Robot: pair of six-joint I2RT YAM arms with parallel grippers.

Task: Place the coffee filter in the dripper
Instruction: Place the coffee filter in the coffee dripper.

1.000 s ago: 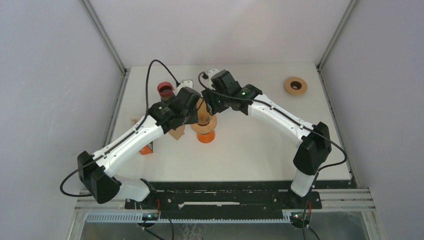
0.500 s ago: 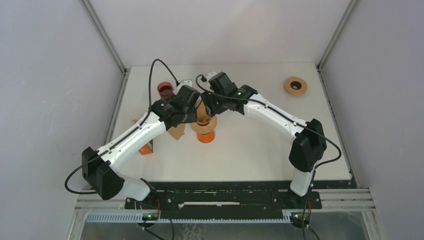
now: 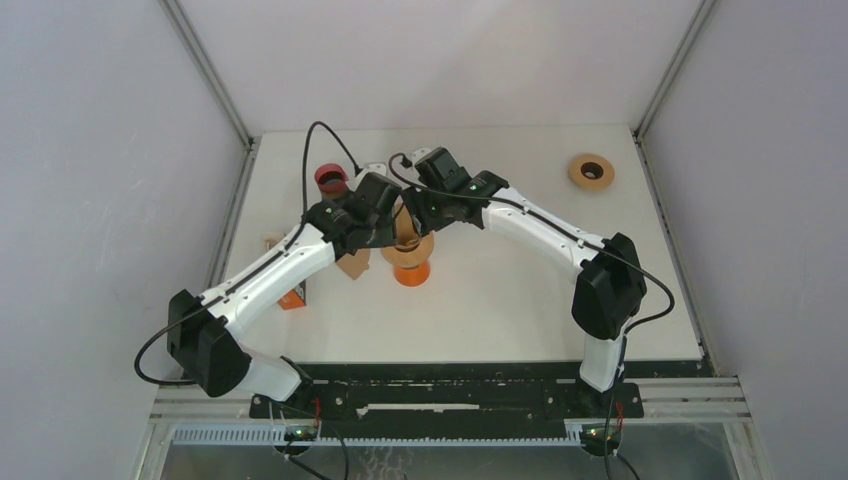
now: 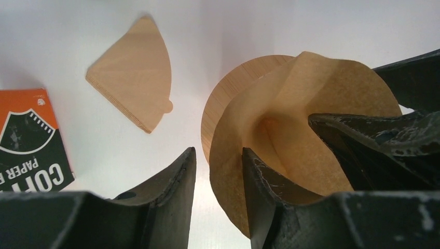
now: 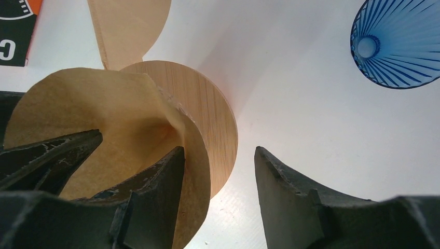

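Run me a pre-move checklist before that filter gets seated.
1. Coffee filter opened into a cone: ok.
2. Left gripper straddles the filter wall: ok, jaws apart.
3. Right gripper straddles the opposite wall: ok, jaws apart.
4. Filter above the wooden disc: ok.
5. Filter seated down: cannot tell.
6. Spare flat filter clear of fingers: ok.
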